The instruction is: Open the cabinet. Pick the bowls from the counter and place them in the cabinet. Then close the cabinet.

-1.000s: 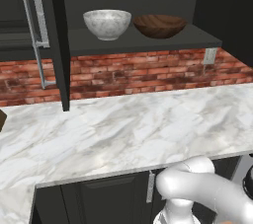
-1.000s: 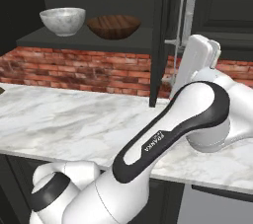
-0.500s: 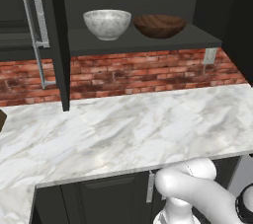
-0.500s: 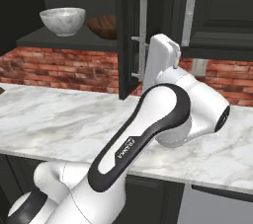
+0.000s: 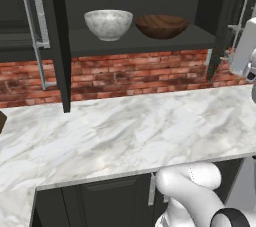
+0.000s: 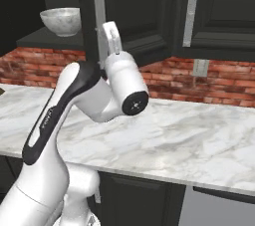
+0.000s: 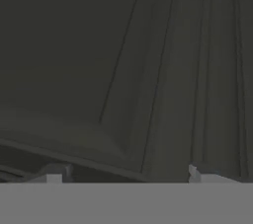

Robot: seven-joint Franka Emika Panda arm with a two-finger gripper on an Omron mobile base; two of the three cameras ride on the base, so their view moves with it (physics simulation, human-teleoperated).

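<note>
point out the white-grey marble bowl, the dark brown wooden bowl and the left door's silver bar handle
white-grey speckled marble bowl point(image 5: 108, 24), left base view, front of its outer wall
dark brown wooden bowl point(image 5: 161, 27), left base view, front of its outer wall
long silver bar handle point(image 5: 36, 21), left base view, middle of the bar

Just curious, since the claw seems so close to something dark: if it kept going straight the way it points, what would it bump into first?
Most likely the raised panel of the black cabinet door, which sits right ahead of the open gripper. How much gap remains is hard to judge.
</note>
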